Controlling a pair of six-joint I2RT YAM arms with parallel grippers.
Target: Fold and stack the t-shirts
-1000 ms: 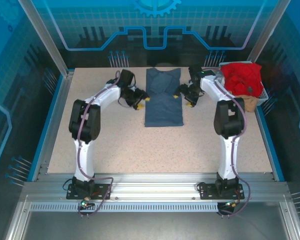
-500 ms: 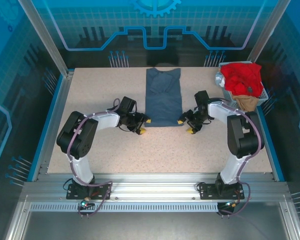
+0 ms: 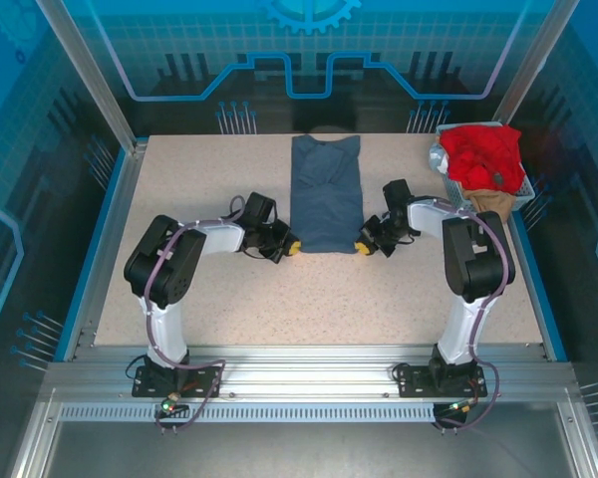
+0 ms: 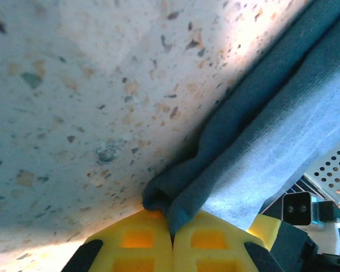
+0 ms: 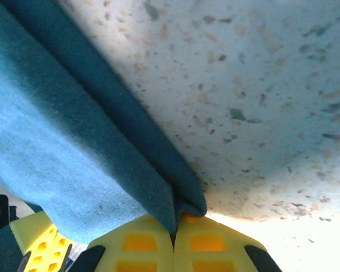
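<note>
A slate-blue t-shirt (image 3: pixel 326 191) lies folded into a long strip at the table's back middle. My left gripper (image 3: pixel 293 246) is shut on its near left corner; in the left wrist view the yellow jaws (image 4: pixel 172 233) pinch the blue cloth (image 4: pixel 260 130). My right gripper (image 3: pixel 362 246) is shut on the near right corner, the blue cloth (image 5: pixel 62 130) caught between the yellow jaws (image 5: pixel 174 232). A red t-shirt (image 3: pixel 481 154) is heaped in the basket at the back right, with a tan t-shirt (image 3: pixel 490 203) hanging below it.
A grey wire basket (image 3: pixel 526 189) stands at the table's back right edge. The speckled table (image 3: pixel 309 299) is bordered by blue rails, with metal posts at the back corners.
Both grippers came down from beside the shirt's middle to its near corners and closed on the cloth. The shirt has not shifted.
</note>
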